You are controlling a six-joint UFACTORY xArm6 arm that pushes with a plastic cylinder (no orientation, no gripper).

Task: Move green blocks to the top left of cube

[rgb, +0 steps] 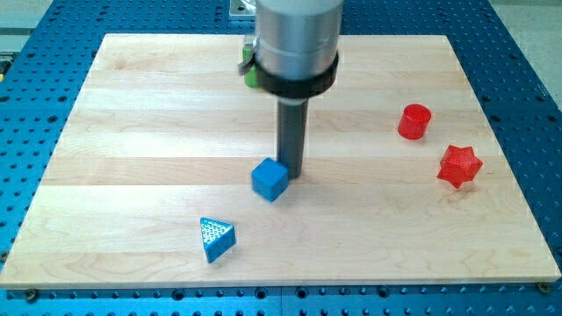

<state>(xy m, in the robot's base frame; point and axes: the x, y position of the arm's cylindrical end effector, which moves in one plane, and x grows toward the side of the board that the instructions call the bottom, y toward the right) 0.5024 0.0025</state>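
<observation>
Landmark: blue cube (270, 180), near the middle of the wooden desk (132, 105).

End effector: a bare rod with nothing to open or clench, and it grasps nothing. My tip (291, 175) sits just beside the cube, on its upper-right side; touching or a hair apart, cannot tell.

Task object: only a sliver of a green block (251, 77) shows, well above the cube and slightly to its left, near the desk's far edge. The arm housing hides most of it; shape not readable, and whether more than one green piece sits there cannot be told.

Other items: blue triangular block (217, 238) below-left of the cube; red cylinder (414, 121) and red star-shaped block (459, 166) well to the cube's right.

Handling, judged: small rigid plastic piece, light, likely to slide easily on the smooth wood and to rotate if struck off-centre. No hold possible; contact should be a flat push on its far side, through its middle, driving it toward the cube's upper-left.
</observation>
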